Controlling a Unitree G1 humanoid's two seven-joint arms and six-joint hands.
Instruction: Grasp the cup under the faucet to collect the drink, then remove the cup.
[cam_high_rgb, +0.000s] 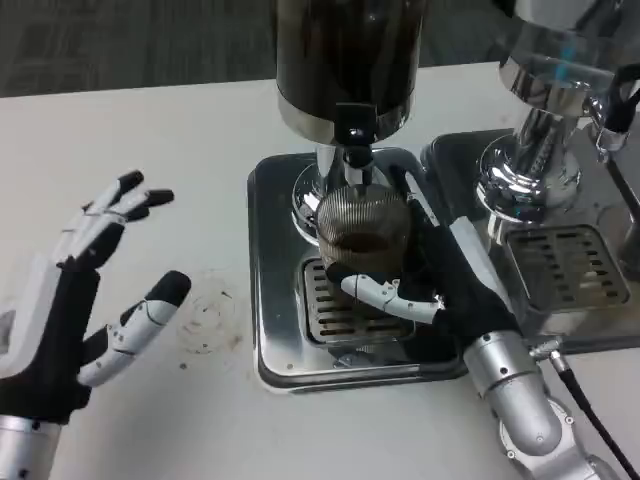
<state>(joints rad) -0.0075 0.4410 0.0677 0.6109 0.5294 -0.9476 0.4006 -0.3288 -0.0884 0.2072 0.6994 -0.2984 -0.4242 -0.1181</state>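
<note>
A ribbed clear cup with dark drink in its bottom stands on the drip grille directly under the black faucet of the dark drink dispenser. My right hand wraps around the cup from the right, its thumb across the cup's front near the base. My left hand hovers over the white table at the left, fingers spread, holding nothing.
The dispenser stands on a shiny steel drip tray. A second chrome dispenser with its own tray and grille sits at the right. A faint wet ring marks the table beside my left hand.
</note>
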